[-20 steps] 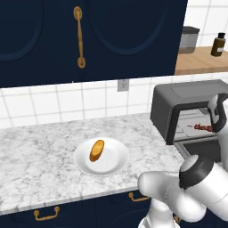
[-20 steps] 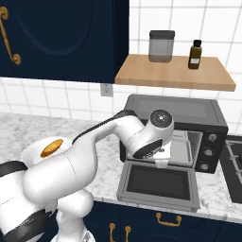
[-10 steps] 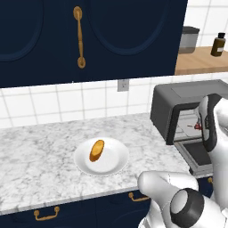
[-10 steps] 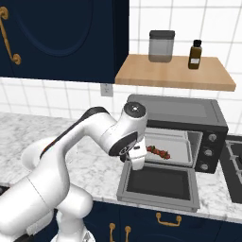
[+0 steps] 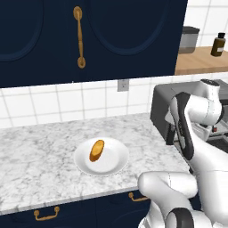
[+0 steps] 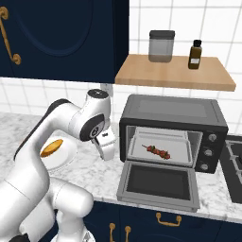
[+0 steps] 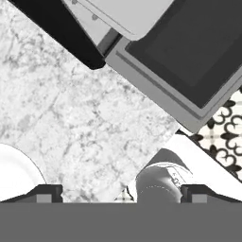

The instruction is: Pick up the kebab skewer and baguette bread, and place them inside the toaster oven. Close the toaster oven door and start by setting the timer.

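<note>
Kebab skewer (image 6: 159, 151) already lying on the pale tray (image 6: 182, 142) inside the toaster oven (image 6: 172, 130), roughly mid-tray, toward 9 o'clock of its centre. Toaster oven door (image 6: 160, 183) dropped flat toward 6 o'clock, glass facing up, resting over the marble surface (image 6: 97, 171).

Baguette bread (image 5: 96, 150) not yet moved: lying on the white plate (image 5: 116, 161), just toward 10 o'clock of the plate's middle, long axis running from 1 o'clock to 7 o'clock in the left base view. Nothing else on the plate.

Fingers (image 6: 107, 146) spread wide and empty, pointing down over bare marble between plate and oven, the oven's front corner at 3 o'clock of them in the right base view. In the hand view, the two dark fingertips (image 7: 47, 193) standing far apart, plate rim (image 7: 23, 172) at 8 o'clock, open door at 1 o'clock.

Judged handling of the loaf: light, crusty, fairly stiff yet crushable, so only a gentle squeeze. Probably best taken across the short width at mid-length, fingers square to the long axis, to stop it from pivoting. Smooth plate likely to let it slide if nudged off-centre.

On the wooden shelf (image 6: 175, 73) at 12 o'clock above the oven: a grey lidded canister (image 6: 161, 46) and a brown bottle (image 6: 195, 54), contents not discernible.
</note>
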